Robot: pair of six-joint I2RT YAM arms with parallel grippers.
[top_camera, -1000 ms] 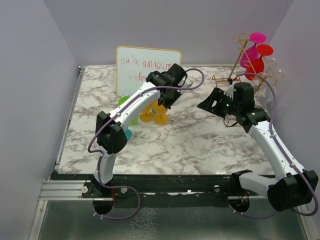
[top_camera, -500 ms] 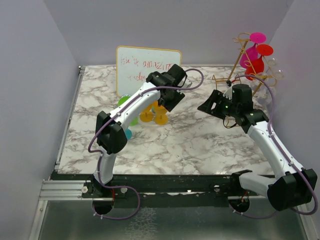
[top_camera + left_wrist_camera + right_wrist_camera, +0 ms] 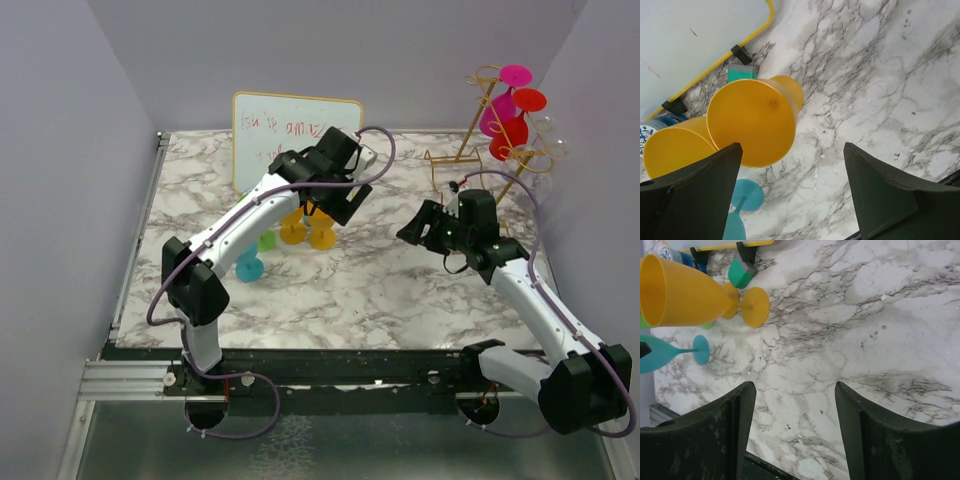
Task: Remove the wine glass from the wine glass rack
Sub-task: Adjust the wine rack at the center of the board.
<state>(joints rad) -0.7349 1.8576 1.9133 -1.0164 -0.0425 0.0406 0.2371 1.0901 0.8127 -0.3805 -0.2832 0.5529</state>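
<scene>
Our right gripper (image 3: 412,228) hangs spread and empty over the marble (image 3: 380,275). Our left gripper (image 3: 792,160) is spread too, above the orange glasses (image 3: 305,232). The rack (image 3: 470,138) stands at one o'clock from the right gripper, the nearer one. On it the red glass (image 3: 505,137) hangs bowl down, foot uppermost.

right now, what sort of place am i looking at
Most likely a robot test cell in a lab, not a home. The left arm and right arm are fixed to a marble-look table boxed in by plain walls, with a handwritten whiteboard and a wire glass rack standing on it.
</scene>
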